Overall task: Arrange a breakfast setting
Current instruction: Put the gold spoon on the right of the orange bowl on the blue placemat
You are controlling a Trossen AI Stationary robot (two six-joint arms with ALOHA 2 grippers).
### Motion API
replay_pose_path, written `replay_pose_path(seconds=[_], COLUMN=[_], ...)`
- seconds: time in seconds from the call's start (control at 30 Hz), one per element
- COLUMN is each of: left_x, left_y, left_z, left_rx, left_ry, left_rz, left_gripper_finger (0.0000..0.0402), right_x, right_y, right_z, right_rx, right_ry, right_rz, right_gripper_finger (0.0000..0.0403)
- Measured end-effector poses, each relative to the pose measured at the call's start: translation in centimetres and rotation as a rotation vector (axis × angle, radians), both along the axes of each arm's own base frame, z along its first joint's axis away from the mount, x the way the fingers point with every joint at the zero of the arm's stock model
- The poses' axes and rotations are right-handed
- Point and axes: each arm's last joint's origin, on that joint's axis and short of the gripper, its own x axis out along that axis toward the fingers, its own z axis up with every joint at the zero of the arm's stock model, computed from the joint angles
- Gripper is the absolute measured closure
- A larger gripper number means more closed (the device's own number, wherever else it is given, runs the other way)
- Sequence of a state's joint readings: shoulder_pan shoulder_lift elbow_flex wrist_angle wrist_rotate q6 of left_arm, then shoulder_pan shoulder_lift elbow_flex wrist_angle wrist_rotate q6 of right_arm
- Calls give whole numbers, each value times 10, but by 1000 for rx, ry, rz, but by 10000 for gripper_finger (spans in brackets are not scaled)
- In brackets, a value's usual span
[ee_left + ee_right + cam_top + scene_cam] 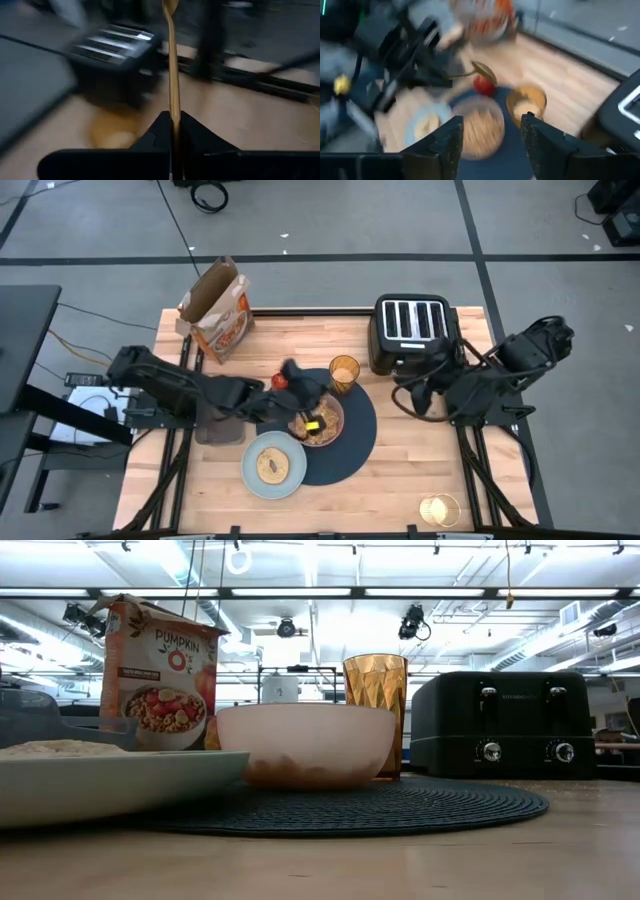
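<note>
My left gripper (303,393) is over the translucent pink bowl (320,423) on the navy placemat (352,442), shut on the gold spoon (172,60). The bowl holds cereal. The red apple (281,380) lies at the placemat's far left edge, and the amber cup (343,373) stands on its far edge. The pale blue-grey plate (272,465) with the bagel (272,466) sits at the placemat's near left. My right gripper (492,142) is open and empty, to the right of the placemat near the toaster (410,330). The low view shows neither gripper. My left gripper pinches the spoon's handle (173,116) between its two fingers. The spoon sticks out ahead of the fingers, along them, with its bowl end (170,5) farthest away. In the right wrist view the spoon (481,70) is lifted clear, above the apple (484,86).
A pumpkin cereal box (215,310) stands at the table's far left. The black four-slot toaster stands at the far right. A small gold wire object (438,510) sits near the front right corner. Bare wood lies to the right of the placemat.
</note>
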State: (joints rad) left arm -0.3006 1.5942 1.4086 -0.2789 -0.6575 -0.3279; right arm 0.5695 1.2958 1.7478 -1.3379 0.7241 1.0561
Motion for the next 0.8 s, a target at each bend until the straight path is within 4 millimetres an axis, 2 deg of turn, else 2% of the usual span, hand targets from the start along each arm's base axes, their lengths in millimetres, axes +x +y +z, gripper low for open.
replay_pose_path(seconds=[0.1, 0.2, 0.43, 0.53, 0.67, 0.8], left_x=[-14, -21, -17, -15, -15, -15], left_y=[4, 9, 15, 15, 14, 13], left_z=[16, 27, 41, 45, 51, 51], left_rx=[107, 188, 288, 304, 315, 316], left_ry=[-41, -62, -112, -137, -175, -178], left_rz=[143, 239, 253, 259, 260, 257], left_gripper_finger=[381, 381, 381, 381, 381, 381], right_x=[9, 26, 100, 121, 138, 145], right_y=[6, 13, 20, 11, -7, -18], right_z=[1, -1, -10, -10, -7, -5], right_rx=[3, 27, 27, 26, 82, 115], right_ry=[-132, -258, -430, -499, -543, -565], right_rz=[-141, -270, -347, -399, -392, -377], right_gripper_finger=[185, 170, 170, 173, 174, 174])
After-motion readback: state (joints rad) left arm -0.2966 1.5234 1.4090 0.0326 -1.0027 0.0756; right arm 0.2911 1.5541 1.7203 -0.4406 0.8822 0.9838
